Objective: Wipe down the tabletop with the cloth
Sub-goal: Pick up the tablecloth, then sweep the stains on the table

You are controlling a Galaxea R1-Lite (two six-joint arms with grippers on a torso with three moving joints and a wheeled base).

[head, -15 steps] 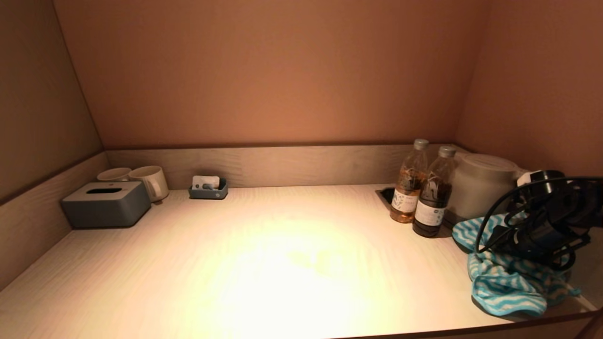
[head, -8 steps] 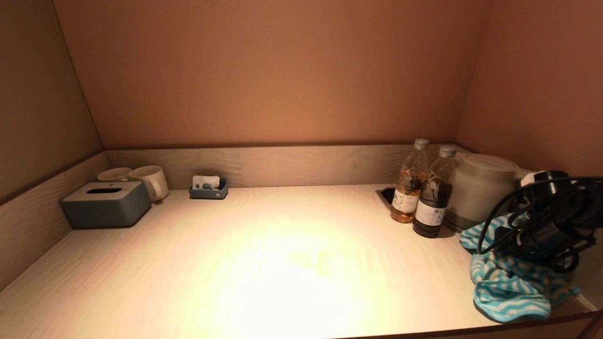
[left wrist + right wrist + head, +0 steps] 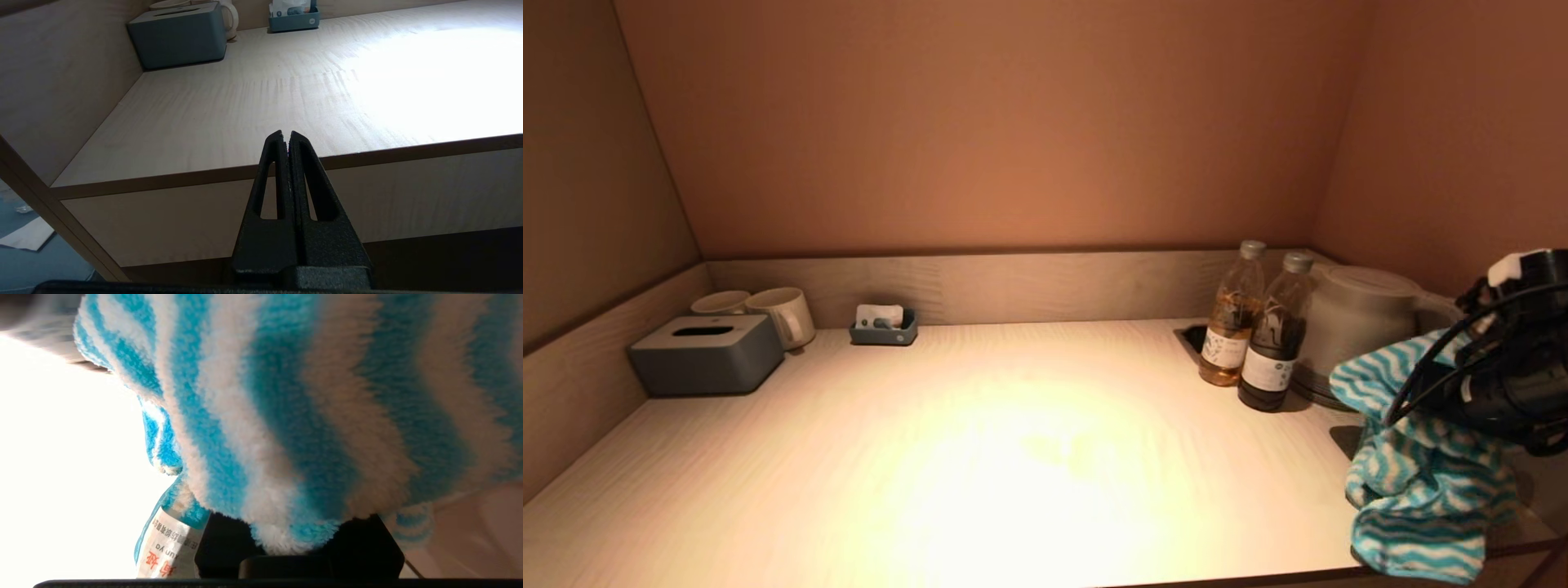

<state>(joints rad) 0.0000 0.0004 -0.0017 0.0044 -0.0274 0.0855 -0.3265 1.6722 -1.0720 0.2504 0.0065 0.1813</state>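
The turquoise and white striped cloth (image 3: 1413, 474) hangs bunched at the near right corner of the pale wood-grain tabletop (image 3: 1013, 425), its lower folds drooping to the front edge. My right gripper (image 3: 1445, 392) is shut on the cloth's upper part, raised above the surface. In the right wrist view the cloth (image 3: 310, 416) fills the frame and hides the fingertips; its white tag (image 3: 171, 547) dangles beside them. My left gripper (image 3: 286, 136) is shut and empty, parked low in front of the tabletop's (image 3: 286, 90) front edge.
Two bottles (image 3: 1232, 318) (image 3: 1276, 335) and a pale kettle (image 3: 1356, 327) stand at the back right, close to the cloth. A grey tissue box (image 3: 707, 353), two mugs (image 3: 783, 314) and a small tray (image 3: 884, 327) sit at the back left. Low rims border the back and sides.
My right gripper has risen with the cloth in it. The cloth, which lay heaped on the tabletop, now hangs from the gripper. The left arm has not moved.
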